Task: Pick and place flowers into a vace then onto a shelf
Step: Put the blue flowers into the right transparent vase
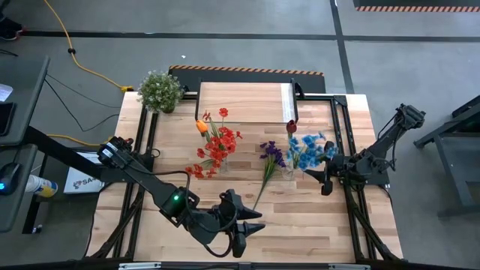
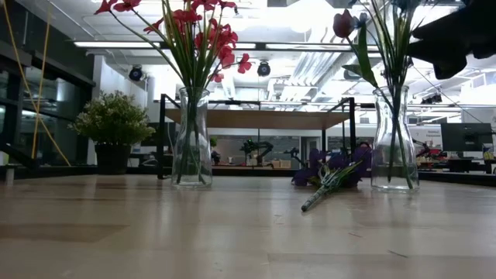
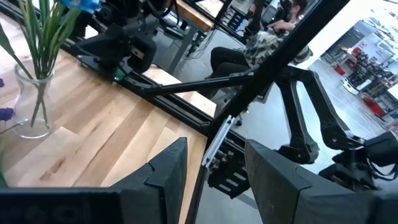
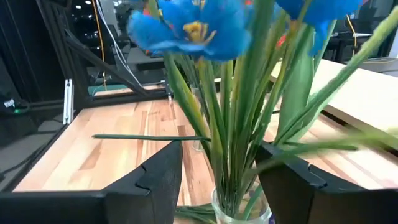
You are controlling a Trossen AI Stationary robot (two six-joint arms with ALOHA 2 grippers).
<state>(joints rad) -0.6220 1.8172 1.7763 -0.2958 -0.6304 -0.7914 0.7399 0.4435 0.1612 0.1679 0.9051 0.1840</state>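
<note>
Right gripper [image 1: 328,178] hovered at about three o'clock on the table, its fingers spread to either side of the blue flowers [image 1: 309,150] and their stems, gripping nothing that I could see. Left gripper [image 1: 244,225] waited near six o'clock, fingers parted and empty.

Progress looked roughly midway. Two glass vases were filled — the left vase [image 2: 192,139] with the red flowers [image 1: 217,146] and an orange tulip [image 1: 202,127], the right vase [image 2: 394,139] with the blue bunch and a dark red rosebud [image 1: 291,126]. One purple bunch [image 1: 271,154] lay loose on the table between them, its stem pointing toward six o'clock, not yet vased.

The shelf [image 1: 244,101] stood at twelve o'clock with neither vase on it — that step remained. One potted plant [image 1: 160,91] sat at about eleven o'clock.
</note>
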